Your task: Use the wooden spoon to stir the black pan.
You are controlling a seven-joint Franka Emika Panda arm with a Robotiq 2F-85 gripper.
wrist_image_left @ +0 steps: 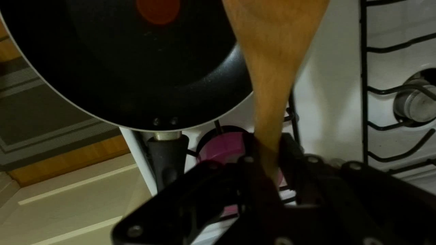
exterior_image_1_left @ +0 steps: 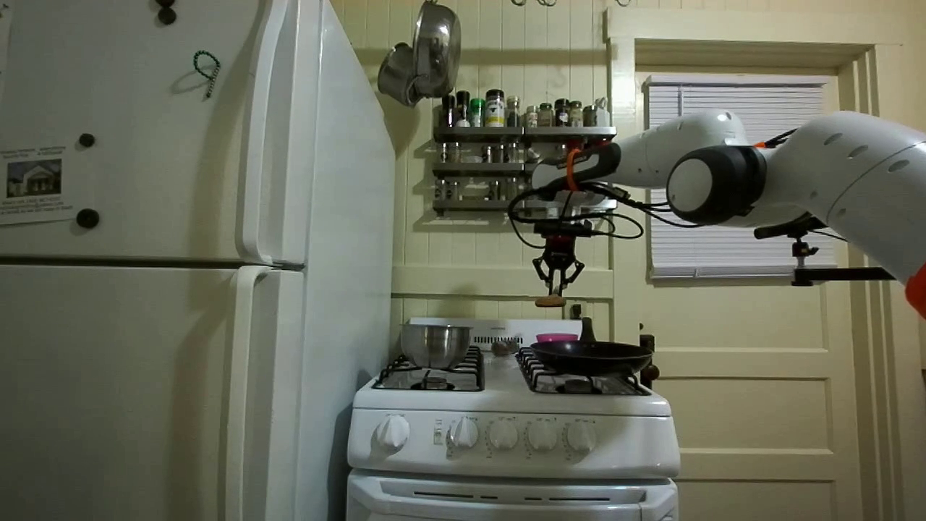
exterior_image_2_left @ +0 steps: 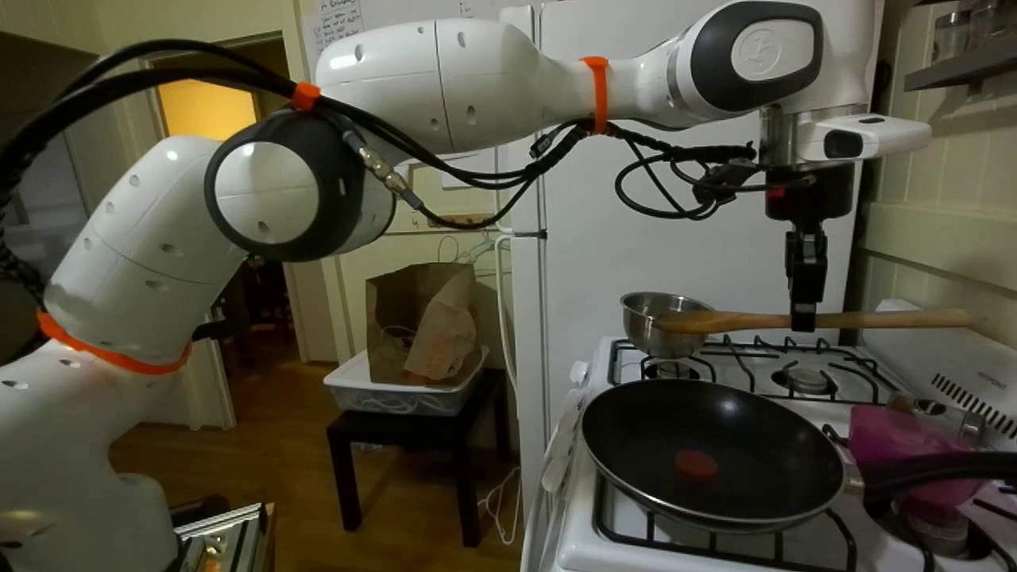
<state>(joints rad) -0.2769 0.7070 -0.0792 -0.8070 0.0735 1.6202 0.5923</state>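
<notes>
Gripper (wrist_image_left: 268, 146): your jaws are pinched in on the handle of the wooden spoon (exterior_image_2_left: 751, 321), parted only by its thickness.
Spoon: you have it in the air, nearly level, broad end toward the front of the stove (exterior_image_1_left: 506, 401), higher than the black pan (exterior_image_2_left: 763, 445) and well apart from it.
Pan: on the stove, lower than your spoon, handle pointing to the back.
Pink container (exterior_image_2_left: 898, 433): behind the pan, by its handle.
Steel pot (exterior_image_1_left: 436, 347): across the stove from the pan, toward the fridge (exterior_image_1_left: 145, 362).
Spice shelves (exterior_image_1_left: 477, 133): on the wall (exterior_image_1_left: 463, 250) beyond the stove.
</notes>
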